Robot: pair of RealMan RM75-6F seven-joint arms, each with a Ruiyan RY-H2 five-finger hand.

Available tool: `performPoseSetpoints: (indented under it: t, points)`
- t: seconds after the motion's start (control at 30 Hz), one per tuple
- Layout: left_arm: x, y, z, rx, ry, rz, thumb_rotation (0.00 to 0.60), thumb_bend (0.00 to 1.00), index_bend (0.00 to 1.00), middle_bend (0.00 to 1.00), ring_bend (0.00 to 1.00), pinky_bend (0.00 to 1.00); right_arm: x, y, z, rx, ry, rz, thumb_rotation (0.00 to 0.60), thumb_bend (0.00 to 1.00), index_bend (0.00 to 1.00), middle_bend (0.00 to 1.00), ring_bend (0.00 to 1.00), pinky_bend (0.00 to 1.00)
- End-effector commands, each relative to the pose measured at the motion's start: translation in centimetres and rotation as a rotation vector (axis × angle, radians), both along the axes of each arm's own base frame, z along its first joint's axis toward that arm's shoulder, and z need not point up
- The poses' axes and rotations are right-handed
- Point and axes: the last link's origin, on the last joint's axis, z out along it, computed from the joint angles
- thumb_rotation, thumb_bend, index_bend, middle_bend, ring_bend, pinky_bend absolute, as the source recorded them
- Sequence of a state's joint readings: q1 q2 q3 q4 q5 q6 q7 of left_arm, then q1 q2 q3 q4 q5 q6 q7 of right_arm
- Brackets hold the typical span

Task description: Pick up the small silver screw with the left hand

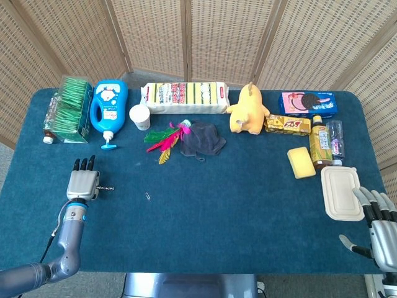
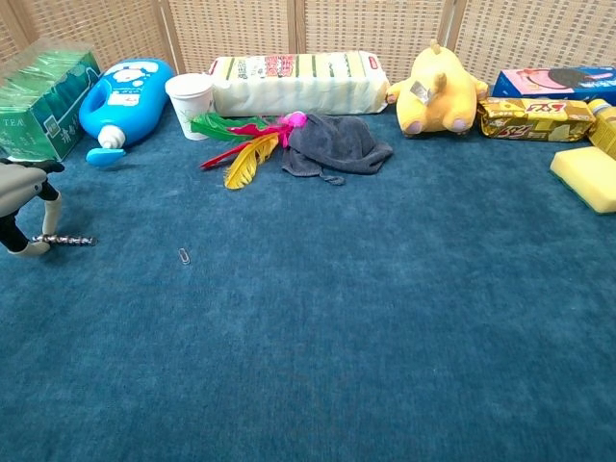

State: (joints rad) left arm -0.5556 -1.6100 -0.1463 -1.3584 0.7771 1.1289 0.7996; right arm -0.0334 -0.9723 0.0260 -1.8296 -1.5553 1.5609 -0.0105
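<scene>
The small silver screw (image 1: 106, 187) lies level and sticks out to the right of my left hand (image 1: 82, 184) at the table's left side. In the chest view the screw (image 2: 67, 239) is pinched between the hand's thumb and a finger (image 2: 50, 210), low over the blue cloth. Whether it touches the cloth I cannot tell. Most of the left hand (image 2: 21, 207) is cut off by the left edge of the chest view. My right hand (image 1: 379, 225) rests at the near right corner with its fingers spread and nothing in them.
A small paper clip (image 1: 147, 196) lies just right of the screw. Along the back stand a green tea box (image 1: 67, 108), a blue bottle (image 1: 109, 105), a white cup (image 1: 140, 116), feathers (image 1: 162, 140), a grey cloth (image 1: 202, 138) and a yellow plush toy (image 1: 248, 110). A lidded container (image 1: 341, 192) sits near my right hand.
</scene>
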Motion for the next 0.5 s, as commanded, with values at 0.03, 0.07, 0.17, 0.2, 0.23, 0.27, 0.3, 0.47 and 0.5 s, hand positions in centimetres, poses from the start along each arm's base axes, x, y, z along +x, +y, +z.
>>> performPoseSetpoints:
  t: [0.03, 0.07, 0.17, 0.2, 0.23, 0.27, 0.3, 0.47, 0.5]
  points:
    - [0.2, 0.0, 0.3, 0.006, -0.001, -0.013, 0.600, 0.67, 0.59, 0.00, 0.00, 0.00, 0.0, 0.0, 0.0, 0.000, -0.001, 0.001, 0.600, 0.00, 0.00, 0.00, 0.00, 0.00]
    - [0.3, -0.1, 0.5, 0.009, -0.002, -0.023, 0.600, 0.67, 0.59, 0.00, 0.00, 0.00, 0.0, 0.0, 0.0, 0.000, -0.002, 0.001, 0.600, 0.00, 0.00, 0.00, 0.00, 0.00]
    - [0.8, -0.2, 1.4, 0.024, 0.002, -0.060, 0.600, 0.68, 0.59, 0.00, 0.00, 0.00, 0.0, 0.0, 0.0, 0.000, -0.002, 0.002, 0.600, 0.00, 0.00, 0.00, 0.00, 0.00]
    - [1.0, -0.2, 1.8, 0.031, 0.004, -0.077, 0.600, 0.68, 0.59, 0.00, 0.00, 0.01, 0.0, 0.0, 0.1, 0.000, -0.003, 0.003, 0.600, 0.00, 0.00, 0.00, 0.00, 0.00]
    - [1.2, -0.2, 2.2, 0.036, 0.007, -0.089, 0.600, 0.68, 0.59, 0.00, 0.00, 0.01, 0.0, 0.0, 0.1, 0.001, -0.004, 0.004, 0.600, 0.00, 0.00, 0.00, 0.00, 0.00]
    - [1.4, -0.3, 2.6, 0.042, 0.010, -0.105, 0.600, 0.68, 0.59, 0.00, 0.00, 0.01, 0.0, 0.0, 0.1, 0.001, -0.004, 0.004, 0.600, 0.00, 0.00, 0.00, 0.00, 0.00]
    - [1.6, -0.3, 2.9, 0.047, 0.014, -0.118, 0.600, 0.68, 0.59, 0.00, 0.00, 0.01, 0.0, 0.1, 0.1, 0.001, -0.004, 0.005, 0.600, 0.00, 0.00, 0.00, 0.00, 0.00]
    - [2.9, -0.7, 4.5, 0.066, 0.030, -0.183, 0.600, 0.68, 0.59, 0.00, 0.00, 0.01, 0.1, 0.1, 0.1, 0.000, -0.007, 0.007, 0.600, 0.00, 0.00, 0.00, 0.00, 0.00]
    - [3.3, -0.8, 4.8, 0.068, 0.037, -0.199, 0.600, 0.68, 0.59, 0.00, 0.00, 0.01, 0.1, 0.1, 0.1, -0.001, -0.008, 0.008, 0.600, 0.00, 0.00, 0.00, 0.00, 0.00]
